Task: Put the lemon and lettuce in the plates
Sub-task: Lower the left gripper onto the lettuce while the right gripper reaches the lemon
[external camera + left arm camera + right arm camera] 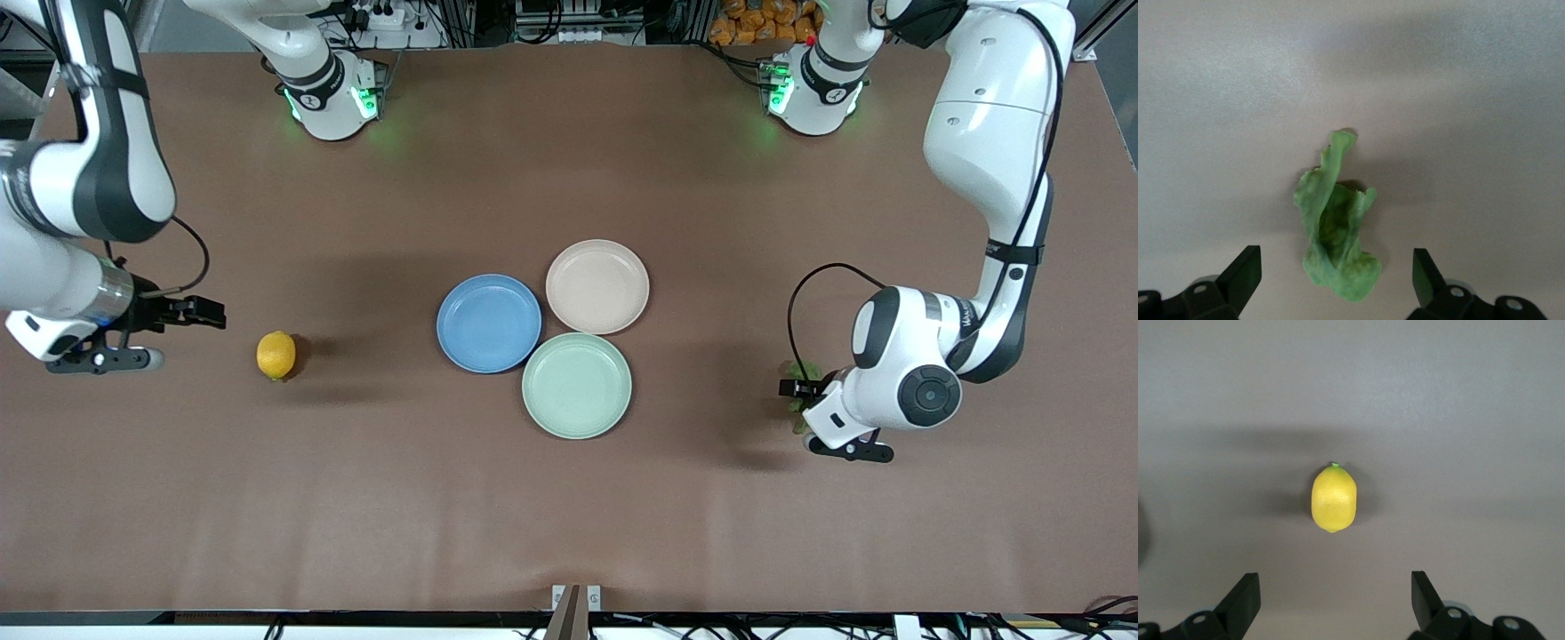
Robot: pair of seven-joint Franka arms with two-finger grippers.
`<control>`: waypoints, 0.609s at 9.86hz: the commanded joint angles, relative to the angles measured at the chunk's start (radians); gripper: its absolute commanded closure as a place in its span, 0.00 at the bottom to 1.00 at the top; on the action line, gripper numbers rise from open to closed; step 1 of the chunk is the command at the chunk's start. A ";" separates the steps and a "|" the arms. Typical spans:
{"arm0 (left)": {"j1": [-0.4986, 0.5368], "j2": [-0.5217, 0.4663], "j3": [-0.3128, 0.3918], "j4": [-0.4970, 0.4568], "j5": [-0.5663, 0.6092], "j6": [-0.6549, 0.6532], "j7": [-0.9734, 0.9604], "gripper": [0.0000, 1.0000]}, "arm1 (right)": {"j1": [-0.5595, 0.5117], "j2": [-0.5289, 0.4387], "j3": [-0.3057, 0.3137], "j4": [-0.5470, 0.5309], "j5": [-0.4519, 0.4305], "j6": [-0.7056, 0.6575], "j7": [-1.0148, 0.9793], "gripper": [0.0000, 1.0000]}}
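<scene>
Both pickups not yet made; all three plates bare; blue plate (488, 323) and beige-pink plate (597, 286) touch at mid-table, with a mint-green plate (577, 385) nearer the front camera, touching both. Lemon (276, 355) lies on the brown table (569, 498) toward the right arm's end, well apart from the plates; right gripper (206, 312) hangs beside it, spread wide, holding nothing; the right wrist view shows the lemon (1334, 499) ahead of the open fingers (1245, 600), not between them. Lettuce (1337, 227), crumpled and standing partly on edge, lies toward the left arm's end; in the front view only a scrap of it (797, 372) shows beside the left gripper (799, 388), which is spread wide and empty with the leaf lying about midway between its fingertips (1428, 270). Judgement: left arm should descend straight, closing low across the thickest fold, since thin edges may slip; right arm should centre over the lemon first, squeezing across its narrow waist, since a rounded skin may roll; lift clear before crossing the plate rims.
</scene>
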 commanded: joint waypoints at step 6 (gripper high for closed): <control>-0.006 0.050 0.002 -0.020 0.035 0.058 0.006 0.00 | -0.013 0.087 0.009 -0.134 -0.001 0.246 0.137 0.00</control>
